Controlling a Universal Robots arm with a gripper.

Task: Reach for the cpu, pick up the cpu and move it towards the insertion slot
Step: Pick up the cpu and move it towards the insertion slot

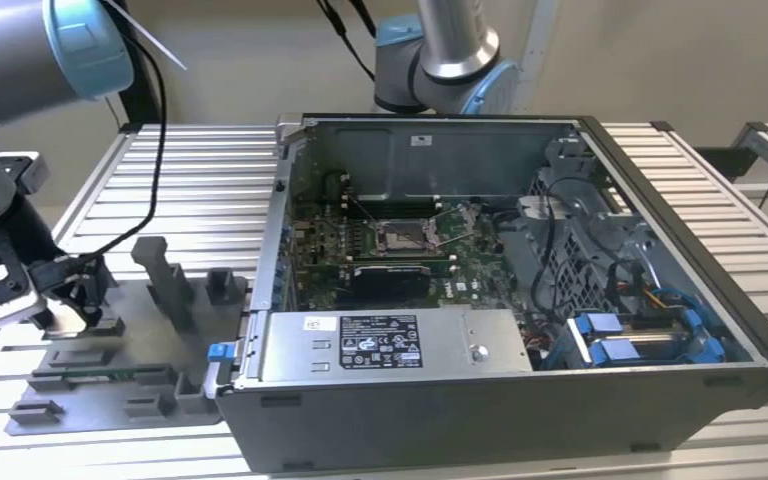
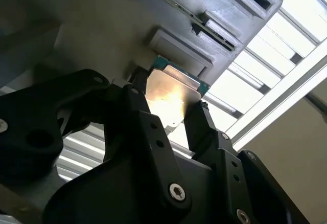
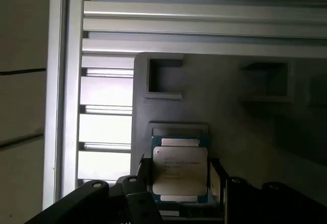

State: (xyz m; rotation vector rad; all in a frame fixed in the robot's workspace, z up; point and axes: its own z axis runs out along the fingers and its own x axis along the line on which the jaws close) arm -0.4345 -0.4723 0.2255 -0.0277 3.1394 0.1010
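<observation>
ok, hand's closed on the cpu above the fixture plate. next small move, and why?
Probably a short straight lift further above the fixture plate. The cpu sits centred in the hand, held above the plate, and the insertion slot lies away inside the case. The grip is closed on the cpu.

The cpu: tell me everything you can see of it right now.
The cpu is a small thin square chip: a pale silver metal lid with faint print, on a green board. It is held level, clear of its pocket in the grey fixture plate, with the fingers of the gripper against two opposite edges. It has lifted off.
</observation>
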